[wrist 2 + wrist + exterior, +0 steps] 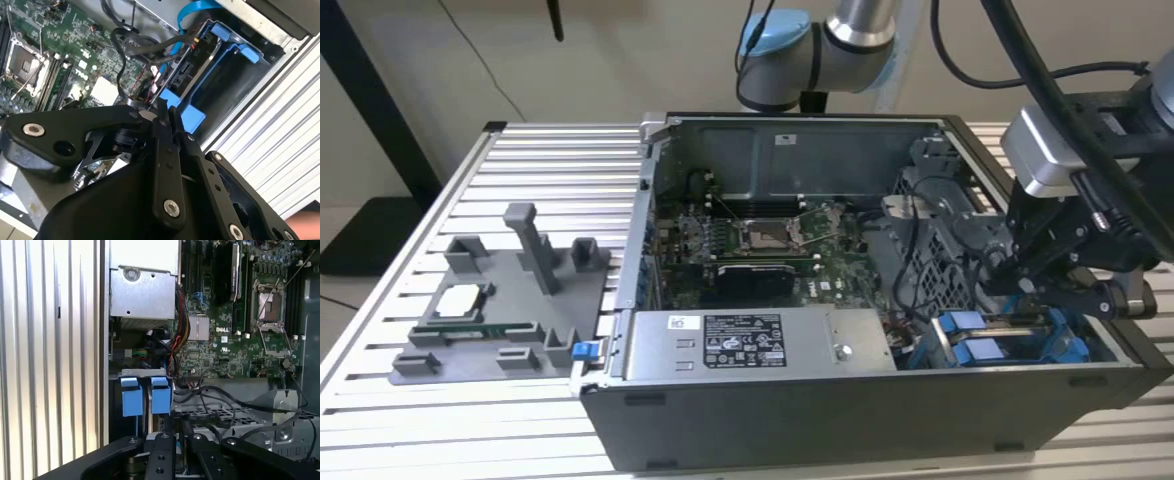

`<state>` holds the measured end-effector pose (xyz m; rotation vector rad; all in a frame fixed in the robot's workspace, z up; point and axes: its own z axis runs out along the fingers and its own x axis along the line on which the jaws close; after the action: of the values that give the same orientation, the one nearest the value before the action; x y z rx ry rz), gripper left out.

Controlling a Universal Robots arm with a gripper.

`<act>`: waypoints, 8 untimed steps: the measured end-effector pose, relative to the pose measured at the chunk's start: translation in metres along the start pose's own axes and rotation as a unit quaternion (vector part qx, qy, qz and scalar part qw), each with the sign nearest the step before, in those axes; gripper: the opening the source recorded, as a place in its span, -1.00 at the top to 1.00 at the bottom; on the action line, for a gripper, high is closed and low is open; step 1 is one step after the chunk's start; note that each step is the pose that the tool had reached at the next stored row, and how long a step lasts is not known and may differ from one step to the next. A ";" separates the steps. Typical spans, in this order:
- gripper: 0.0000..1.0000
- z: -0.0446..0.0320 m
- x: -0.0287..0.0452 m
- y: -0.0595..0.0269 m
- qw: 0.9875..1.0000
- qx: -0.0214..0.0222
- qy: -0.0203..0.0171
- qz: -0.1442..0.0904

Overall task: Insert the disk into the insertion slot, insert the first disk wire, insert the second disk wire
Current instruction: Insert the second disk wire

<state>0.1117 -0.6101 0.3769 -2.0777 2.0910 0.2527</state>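
Already the disk [192, 75] is seated in the slot [1014, 335] of the drive cage, at the case corner on the exterior view's right, so the first step is judged done. Its blue carrier tabs [142, 395] are seen side by side at the cage mouth in the first wrist view. The tool [162, 107] is held just above the disk's rear edge, its fingers [161, 150] drawn narrow, nearly together; whether a plug is pinched between them cannot be told. Black wires [145, 47] are draped loose beside the disk, and whether either is plugged in cannot be made out, so the wire steps are judged unfinished. The disk's connector end is given by the second wrist view. The whole case [854, 400] on the bench [534, 160] is given by the exterior view.
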 end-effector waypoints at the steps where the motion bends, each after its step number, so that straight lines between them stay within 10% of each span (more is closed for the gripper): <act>1: 1.00 0.0005 0.0001 0.0001 1.000 0.005 0.001 -0.001; 4: 1.00 0.0019 0.0004 0.0006 1.000 0.020 0.005 -0.005; 8: 1.00 0.0022 0.0000 0.0006 1.000 0.021 0.007 -0.005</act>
<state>0.1111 -0.6096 0.3748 -2.0722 2.0736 0.1924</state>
